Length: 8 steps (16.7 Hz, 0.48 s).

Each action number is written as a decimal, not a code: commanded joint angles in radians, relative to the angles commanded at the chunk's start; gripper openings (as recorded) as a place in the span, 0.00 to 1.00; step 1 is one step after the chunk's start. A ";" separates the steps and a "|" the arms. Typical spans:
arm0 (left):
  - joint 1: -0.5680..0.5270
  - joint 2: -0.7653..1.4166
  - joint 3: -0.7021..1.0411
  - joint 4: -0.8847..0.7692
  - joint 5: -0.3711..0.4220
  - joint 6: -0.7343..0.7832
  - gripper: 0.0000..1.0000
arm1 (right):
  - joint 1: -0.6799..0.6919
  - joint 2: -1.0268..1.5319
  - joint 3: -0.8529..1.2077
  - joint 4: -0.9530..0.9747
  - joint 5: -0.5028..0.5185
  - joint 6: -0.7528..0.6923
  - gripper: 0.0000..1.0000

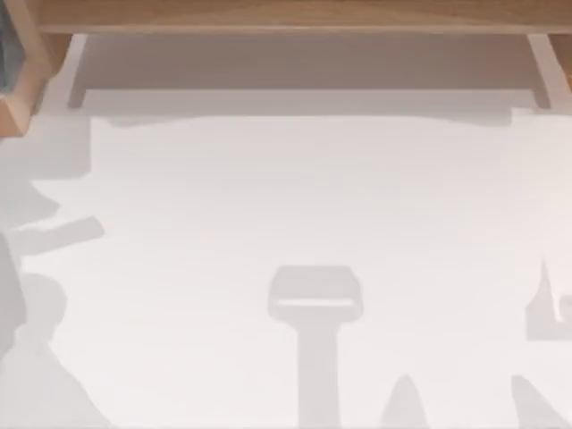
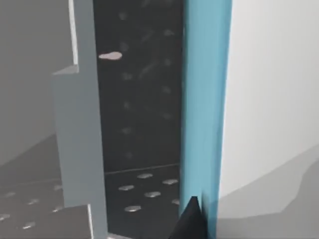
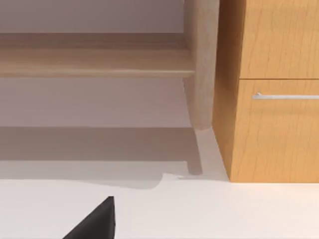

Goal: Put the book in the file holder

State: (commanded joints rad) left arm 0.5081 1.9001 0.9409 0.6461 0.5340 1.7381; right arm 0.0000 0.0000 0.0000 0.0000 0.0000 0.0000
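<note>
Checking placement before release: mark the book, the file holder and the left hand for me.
book [image 2: 202,99]: left wrist view, blue spine.
file holder [image 2: 139,124]: left wrist view, dark perforated inner wall.
left hand [image 2: 192,221]: left wrist view, black fingertip.

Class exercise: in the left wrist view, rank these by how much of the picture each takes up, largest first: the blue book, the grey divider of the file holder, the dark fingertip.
1. Grey divider of the file holder
2. Blue book; close to the divider in apparent size, and nearness to the camera makes this unsure
3. Dark fingertip, clearly the smallest
</note>
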 joint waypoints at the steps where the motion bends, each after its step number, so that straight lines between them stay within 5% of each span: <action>1: -0.004 0.005 0.012 0.001 -0.003 -0.001 0.00 | 0.000 0.000 0.000 0.000 0.000 0.000 1.00; 8: -0.041 0.091 0.105 -0.010 -0.034 -0.014 0.00 | 0.000 0.000 0.000 0.000 0.000 0.000 1.00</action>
State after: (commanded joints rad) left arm 0.4666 1.9913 1.0457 0.6358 0.4998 1.7238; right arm 0.0000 0.0000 0.0000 0.0000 0.0000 0.0000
